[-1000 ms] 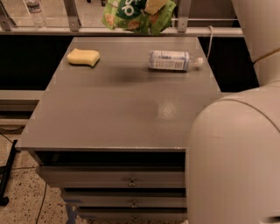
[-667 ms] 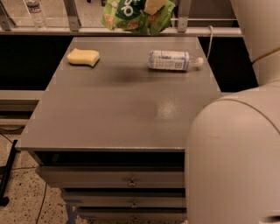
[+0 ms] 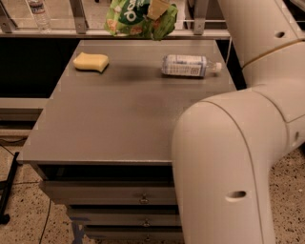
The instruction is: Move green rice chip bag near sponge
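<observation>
The green rice chip bag (image 3: 129,17) is seen at the top centre of the frame, held clear of the tabletop (image 3: 119,119) above its far edge. A soft dark shadow is cast on the grey surface below it, between the sponge (image 3: 90,62) and a clear plastic bottle (image 3: 188,66).

The claw (image 3: 157,8) is seen only in part, as a tan piece at the very top edge of the frame, pressed into the crumpled right side of the bag. It is closed around the bag, and the pouch is bunched where it is gripped. The rest of the claw is cut off by the frame edge.

The sponge is laid flat in the upper left part of the tabletop, near the far left corner, well apart from the bag and lower left of it in the frame. The bottle is laid on its side in the upper right part of the tabletop, its cap pointed to the right edge.

The right half of the frame is filled by the white arm (image 3: 228,157), bent at a large elbow in the lower right. Drawers (image 3: 143,198) with small knobs are seen under the front edge of the tabletop. A metal rail (image 3: 57,33) is run behind the tabletop, and a second bottle (image 3: 38,12) is stood in the upper left corner beyond it.
</observation>
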Motion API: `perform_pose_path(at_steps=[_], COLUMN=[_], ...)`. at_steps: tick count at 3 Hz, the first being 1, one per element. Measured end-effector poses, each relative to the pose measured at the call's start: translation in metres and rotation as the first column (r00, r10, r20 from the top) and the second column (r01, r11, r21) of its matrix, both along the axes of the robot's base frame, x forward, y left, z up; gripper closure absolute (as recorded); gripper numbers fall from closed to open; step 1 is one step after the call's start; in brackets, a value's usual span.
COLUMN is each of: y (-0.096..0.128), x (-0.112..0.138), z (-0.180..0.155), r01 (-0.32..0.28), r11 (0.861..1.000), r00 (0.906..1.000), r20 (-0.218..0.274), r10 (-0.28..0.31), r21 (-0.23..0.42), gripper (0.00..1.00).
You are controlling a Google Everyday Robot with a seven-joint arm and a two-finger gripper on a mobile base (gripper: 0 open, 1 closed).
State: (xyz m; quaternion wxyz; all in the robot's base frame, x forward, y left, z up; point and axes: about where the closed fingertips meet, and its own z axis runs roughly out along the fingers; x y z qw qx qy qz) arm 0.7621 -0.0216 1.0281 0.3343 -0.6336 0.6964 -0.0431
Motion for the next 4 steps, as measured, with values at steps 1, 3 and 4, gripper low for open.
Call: perform_pose_path(at_steps=[1, 3, 4], y=[0.017, 0.046, 0.063], x=[0.028, 0.082, 0.095], z=[-0.016, -0.031, -0.039], r01=[0.046, 0.216, 0.263], r11=[0.999, 0.976, 0.963], r00=[0.9989, 0.9737, 0.9618], r20=[0.006, 0.071, 0.061], r10=[-0.046, -0.216, -0.267], r21=[-0.008, 0.014, 0.064], gripper=[1.0, 1.0, 1.0])
